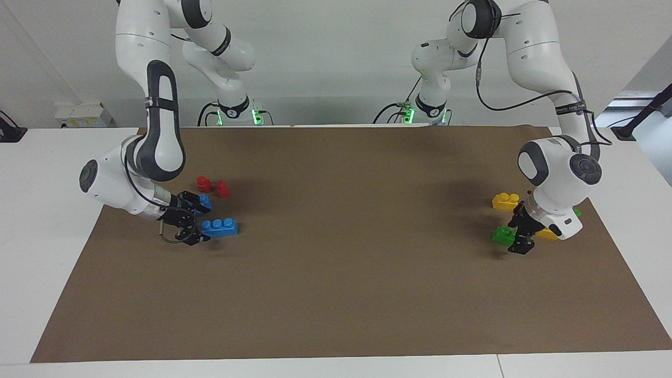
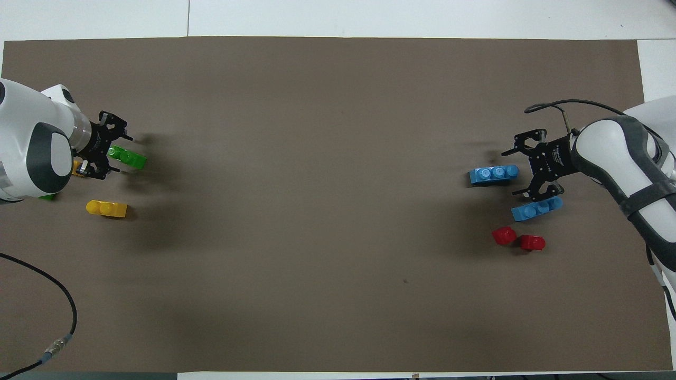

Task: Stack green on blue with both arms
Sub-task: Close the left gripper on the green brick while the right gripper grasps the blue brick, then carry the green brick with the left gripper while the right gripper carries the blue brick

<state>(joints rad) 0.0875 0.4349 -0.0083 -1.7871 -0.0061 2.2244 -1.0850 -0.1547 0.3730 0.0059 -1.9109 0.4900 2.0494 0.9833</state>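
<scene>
My left gripper (image 1: 520, 236) is low over the brown mat (image 1: 336, 273) at the left arm's end. It is open, with a green brick (image 1: 502, 235) between its fingers; the overhead view shows this too, gripper (image 2: 117, 153) and brick (image 2: 134, 160). A second green brick (image 1: 577, 212) peeks out from under the left arm. My right gripper (image 1: 197, 223) is open at the right arm's end, its fingertips at one end of a blue brick (image 1: 220, 227), as the overhead view also shows (image 2: 520, 169). A second blue brick (image 2: 537, 208) lies beside it, nearer the robots.
Two small red blocks (image 1: 212, 186) lie nearer the robots than the blue bricks. One yellow brick (image 1: 505, 200) lies nearer the robots than the green brick. Another yellow brick (image 1: 546, 234) is partly hidden under the left gripper.
</scene>
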